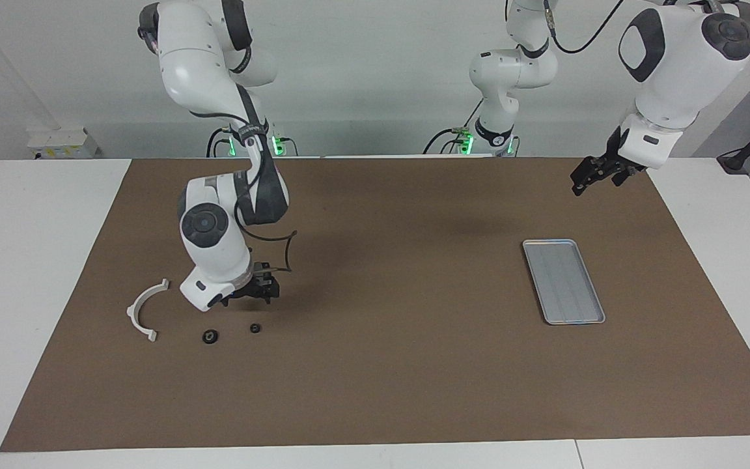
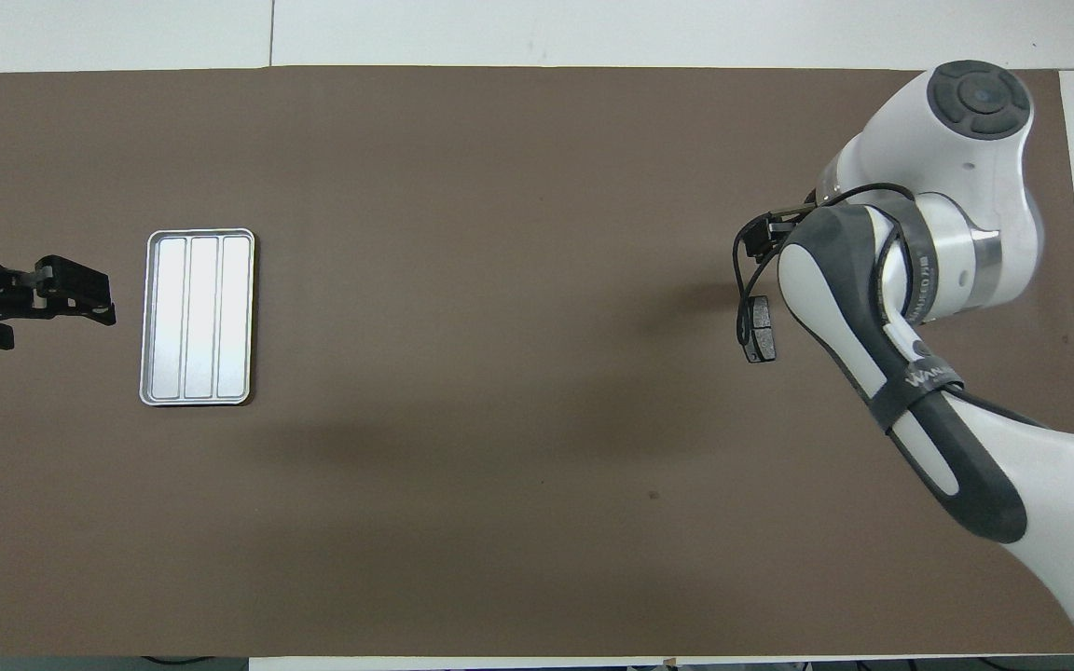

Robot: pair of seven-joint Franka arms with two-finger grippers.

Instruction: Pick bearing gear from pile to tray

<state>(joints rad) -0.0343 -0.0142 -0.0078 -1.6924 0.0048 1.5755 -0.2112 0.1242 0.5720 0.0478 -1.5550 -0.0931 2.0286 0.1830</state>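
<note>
From the facing view, my right gripper (image 1: 264, 291) hangs low over the brown mat (image 1: 388, 365), in among the pile; whether its fingers are spread or closed I cannot tell. Just in front of it, farther from my bases, lie two small black round pieces (image 1: 210, 337) (image 1: 255, 328). The white curved bracket (image 1: 146, 309) lies beside it, toward the right arm's end of the table. The silver tray (image 1: 563, 281) sits well apart, toward the left arm's end. My left gripper (image 1: 593, 174) waits in the air near that tray, state unclear.

From overhead, my right arm hides most of the pile; one dark grey brake pad (image 2: 761, 328) shows beside it. The tray (image 2: 198, 317) lies just beside my left gripper (image 2: 80, 296).
</note>
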